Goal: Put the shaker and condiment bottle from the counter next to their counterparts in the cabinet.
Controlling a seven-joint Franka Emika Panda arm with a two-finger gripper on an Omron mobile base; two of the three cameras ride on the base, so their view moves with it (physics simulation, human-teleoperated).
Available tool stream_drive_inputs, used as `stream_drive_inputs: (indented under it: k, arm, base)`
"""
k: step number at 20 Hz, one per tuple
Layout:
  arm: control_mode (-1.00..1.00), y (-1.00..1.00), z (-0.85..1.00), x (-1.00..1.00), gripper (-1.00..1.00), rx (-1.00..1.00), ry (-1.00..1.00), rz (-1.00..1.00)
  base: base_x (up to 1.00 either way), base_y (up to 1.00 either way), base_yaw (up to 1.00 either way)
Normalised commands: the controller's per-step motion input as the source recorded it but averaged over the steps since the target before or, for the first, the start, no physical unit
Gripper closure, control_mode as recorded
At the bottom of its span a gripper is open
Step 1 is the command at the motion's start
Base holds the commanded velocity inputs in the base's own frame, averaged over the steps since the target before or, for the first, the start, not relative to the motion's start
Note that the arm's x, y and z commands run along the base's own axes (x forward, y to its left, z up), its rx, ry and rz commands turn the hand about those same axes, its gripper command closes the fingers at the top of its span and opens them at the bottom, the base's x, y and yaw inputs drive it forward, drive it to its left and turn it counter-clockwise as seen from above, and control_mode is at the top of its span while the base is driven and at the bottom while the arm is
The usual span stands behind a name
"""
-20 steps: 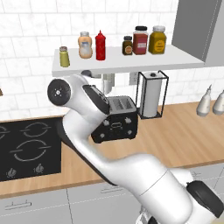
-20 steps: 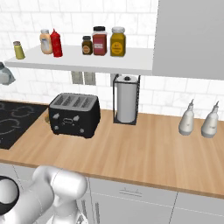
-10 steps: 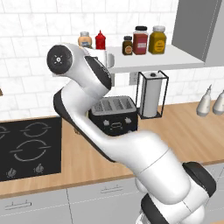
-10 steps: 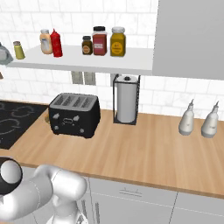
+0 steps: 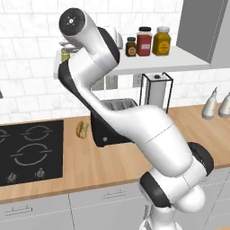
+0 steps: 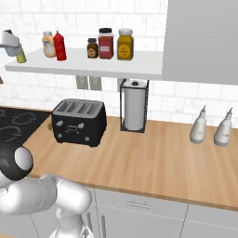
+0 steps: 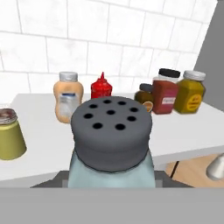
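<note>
Risen and swung toward the shelf's left end since a second ago: arm (image 5: 103,81), carrying the shaker.

Left base view: elbow now high, blocking the left part of the cabinet (image 5: 179,60) board; green shaker (image 5: 65,55) peeking out behind the arm; toaster (image 5: 117,104) partly hidden on the counter (image 5: 67,166).

Right base view: gripper (image 6: 10,41) just at the shelf's left edge, beside the green shaker (image 6: 21,56); red bottle (image 6: 59,46) already standing next to the peach bottle (image 6: 48,43).

Hand view: shaker (image 7: 111,144) pinched between the fingers, grey cap up close, hovering before the shelf, green shaker (image 7: 9,134) to its left.

Judgement: bottle done; shaker only needing to be set down beside its green twin.
</note>
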Motion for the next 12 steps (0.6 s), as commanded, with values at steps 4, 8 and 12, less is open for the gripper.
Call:
stream_drive_inputs:
  k: [4, 8, 12]
  arm:
    - [-1.0, -0.13, -0.07, 0.25, 1.0, 0.01, 0.14, 0.1]
    - [-1.0, 0.0, -0.24, 0.13, 1.0, 0.01, 0.01, 0.16]
    - [-1.0, 0.0, -0.2, 0.04, 1.0, 0.03, -0.04, 0.15]
  base:
    - [0.0, 0.0, 0.0]
    - [0.0, 0.0, 0.0]
    - [0.0, 0.0, 0.0]
